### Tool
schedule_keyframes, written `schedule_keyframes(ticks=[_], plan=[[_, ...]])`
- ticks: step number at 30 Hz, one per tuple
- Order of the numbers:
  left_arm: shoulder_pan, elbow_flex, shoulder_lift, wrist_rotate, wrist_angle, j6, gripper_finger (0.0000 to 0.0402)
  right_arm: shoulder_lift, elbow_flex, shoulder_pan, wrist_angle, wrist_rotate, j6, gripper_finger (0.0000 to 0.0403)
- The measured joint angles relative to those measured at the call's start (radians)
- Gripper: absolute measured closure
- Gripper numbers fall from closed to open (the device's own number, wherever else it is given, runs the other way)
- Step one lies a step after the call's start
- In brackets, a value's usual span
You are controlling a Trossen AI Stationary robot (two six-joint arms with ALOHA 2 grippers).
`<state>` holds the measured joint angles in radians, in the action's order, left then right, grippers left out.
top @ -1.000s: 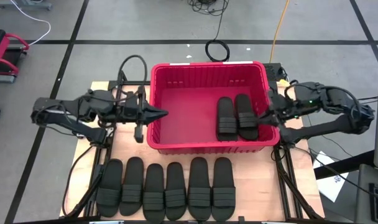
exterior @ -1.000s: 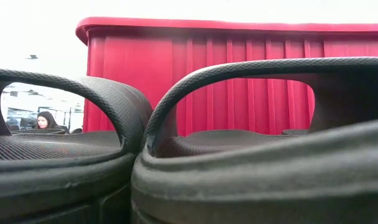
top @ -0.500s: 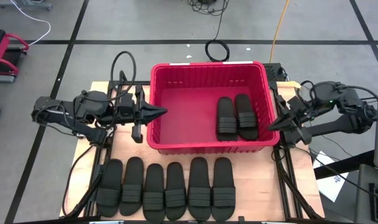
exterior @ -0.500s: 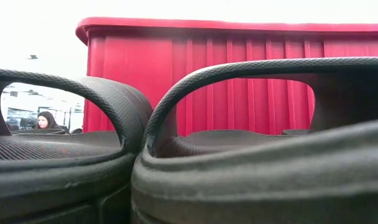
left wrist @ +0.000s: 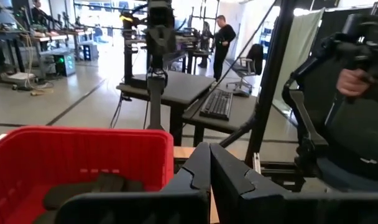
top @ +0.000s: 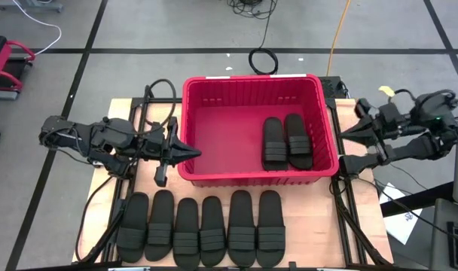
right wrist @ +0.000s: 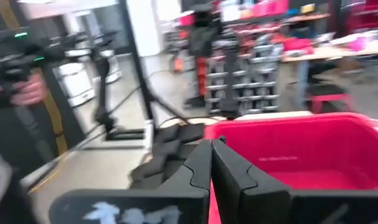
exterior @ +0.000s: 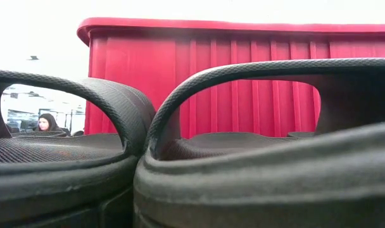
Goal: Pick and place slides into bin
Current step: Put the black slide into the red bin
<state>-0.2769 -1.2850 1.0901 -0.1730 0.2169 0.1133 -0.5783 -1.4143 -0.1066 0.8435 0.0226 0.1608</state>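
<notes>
Wooden table (top: pixel 312 237) holds unlabelled red bin (top: pixel 251 179), black slides (top: pixel 200 228).

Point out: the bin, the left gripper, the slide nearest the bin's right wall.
bin (top: pixel 248 80): high view, far rim.
left gripper (top: pixel 196 153): high view, tips of its shut fingers at the bin's left wall.
slide nearest the right wall (top: pixel 297 140): high view, its ribbed strap.

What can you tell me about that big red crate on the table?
The bin is a large rectangular bright-red crate, plastic by its look, with ribbed walls and a thick rounded rim. It sits upright and open-topped toward the table's far side. Two black slides lie side by side on its floor near its right wall; the rest of the floor is bare.
</notes>
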Motion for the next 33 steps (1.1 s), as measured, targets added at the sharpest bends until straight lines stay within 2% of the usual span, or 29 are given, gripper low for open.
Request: schedule_keyframes(ticks=[3, 6, 13, 19, 21, 26, 33], plan=[[0.0, 0.0, 0.0, 0.0, 0.0, 0.002, 0.0401, 0.06, 0.0, 0.0, 0.036, -0.077, 0.024, 0.0403], [0.0, 0.0, 0.0, 0.0, 0.001, 0.005, 0.0399, 0.094, 0.02, 0.003, 0.031, -0.071, 0.065, 0.0403], [0.0, 0.0, 0.0, -0.01, 0.021, 0.004, 0.0398, 0.054, 0.18, 0.003, 0.003, 0.202, 0.169, 0.0403], [0.001, 0.0, 0.0, -0.011, 0.021, 0.005, 0.0398, -0.029, 0.365, -0.035, -0.263, 0.388, 0.222, 0.0403], [0.001, 0.0, 0.0, -0.011, 0.021, 0.004, 0.0397, -0.066, 0.377, -0.075, -0.275, 0.417, 0.229, 0.0403], [0.003, 0.0, 0.0, -0.046, 0.048, 0.016, 0.04, -0.095, 0.348, -0.147, -0.245, 0.266, 0.141, 0.0403], [0.017, 0.0, -0.033, -0.064, 0.15, 0.052, 0.0397, -0.001, 0.306, -0.153, -0.184, 0.097, 0.106, 0.0403]])
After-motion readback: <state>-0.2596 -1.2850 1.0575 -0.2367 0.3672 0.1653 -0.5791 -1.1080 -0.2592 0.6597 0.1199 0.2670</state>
